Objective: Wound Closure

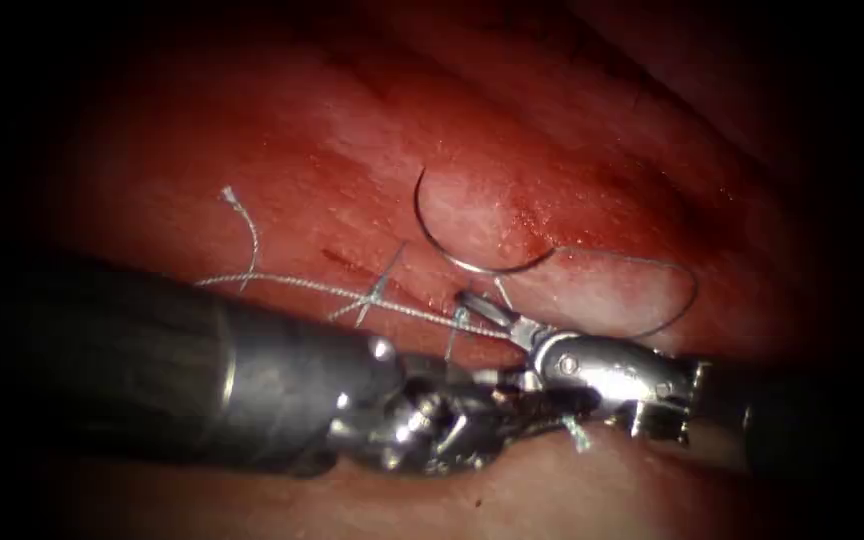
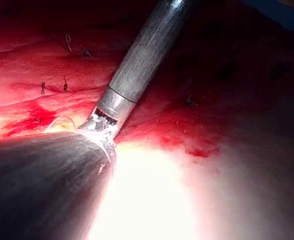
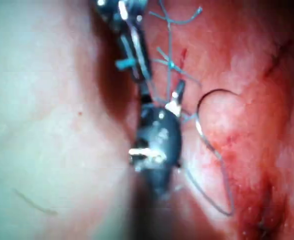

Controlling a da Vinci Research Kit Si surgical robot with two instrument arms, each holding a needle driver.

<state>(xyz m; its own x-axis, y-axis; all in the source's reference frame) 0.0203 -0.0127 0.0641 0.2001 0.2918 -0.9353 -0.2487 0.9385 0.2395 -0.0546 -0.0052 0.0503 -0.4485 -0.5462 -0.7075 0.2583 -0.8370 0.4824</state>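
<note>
Item: curved needle (image 1: 462, 240), lying free on the tissue (image 1: 592, 170) just above the tools, held by neither.
Right tool (image 1: 487, 312): jaws open around the thread (image 1: 292, 285) beside the knot.
Left tool (image 1: 442, 420): jaw state cannot be told.
Thread loop (image 1: 672, 290) trails right of the needle.
Risk, as judged: slack loop snagging either tool; a tug dragging the loose needle.

Curved needle (image 1: 462, 235) lying free on the tissue (image 1: 572, 150), behind the right tool (image 1: 480, 308). Thread (image 1: 667, 290) looping off to the needle's right. Left tool (image 1: 442, 415) in front of the needle, just beside the right tool. Cut thread end (image 1: 237, 215) far left of the needle.
</note>
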